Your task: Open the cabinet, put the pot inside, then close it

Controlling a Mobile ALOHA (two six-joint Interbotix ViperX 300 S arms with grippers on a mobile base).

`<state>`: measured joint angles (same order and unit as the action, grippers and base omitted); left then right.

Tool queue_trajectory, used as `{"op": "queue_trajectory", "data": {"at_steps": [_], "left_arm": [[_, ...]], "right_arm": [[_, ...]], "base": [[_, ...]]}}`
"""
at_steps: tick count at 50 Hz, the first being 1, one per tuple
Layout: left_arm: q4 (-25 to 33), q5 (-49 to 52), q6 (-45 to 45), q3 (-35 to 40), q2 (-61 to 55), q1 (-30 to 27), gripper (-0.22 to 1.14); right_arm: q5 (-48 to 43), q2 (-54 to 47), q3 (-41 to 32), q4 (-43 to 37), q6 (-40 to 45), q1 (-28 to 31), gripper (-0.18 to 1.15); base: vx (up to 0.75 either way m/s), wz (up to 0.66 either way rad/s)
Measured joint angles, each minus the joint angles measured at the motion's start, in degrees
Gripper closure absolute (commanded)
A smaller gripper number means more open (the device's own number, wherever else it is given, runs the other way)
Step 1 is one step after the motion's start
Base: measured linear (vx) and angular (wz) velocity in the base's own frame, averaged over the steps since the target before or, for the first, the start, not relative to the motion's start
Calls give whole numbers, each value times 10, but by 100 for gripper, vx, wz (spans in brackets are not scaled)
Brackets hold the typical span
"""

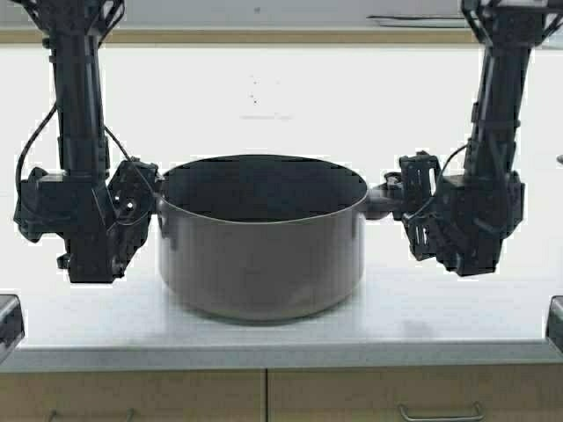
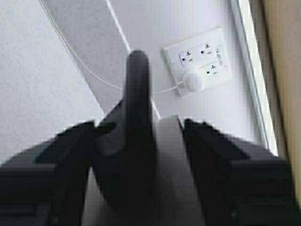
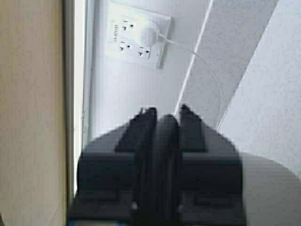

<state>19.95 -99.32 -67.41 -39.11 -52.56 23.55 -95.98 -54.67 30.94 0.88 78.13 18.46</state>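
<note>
The pot (image 1: pixel 260 239) is sitting, or perhaps barely lifting, on the surface (image 1: pixel 264 338). The left gripper (image 1: pixel 151 189) is open around one stub handle and the right gripper (image 1: pixel 393 192) is pinching the other. Next, I judge: raising it level toward the cabinet.

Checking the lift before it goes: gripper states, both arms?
Left gripper: open around the pot's left handle.
Right gripper: shut on the pot's right handle.
</note>
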Motion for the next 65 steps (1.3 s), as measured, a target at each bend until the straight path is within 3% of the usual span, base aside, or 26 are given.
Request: {"op": "queue_trajectory", "data": {"at_steps": [25,37,65], "left_arm": [[-1,3,11,-51,71,-6,90],[-1,4,11,-127,133,-2,90],[37,4,12,-241,280,54,90]], "right_arm": [[2,69,44,-3,-4,20,89],[2,121,91,-4,-4,38,89],[2,242,207,-66,-4,97,89]], "base": [[0,0],[0,0],[-1,1]]}}
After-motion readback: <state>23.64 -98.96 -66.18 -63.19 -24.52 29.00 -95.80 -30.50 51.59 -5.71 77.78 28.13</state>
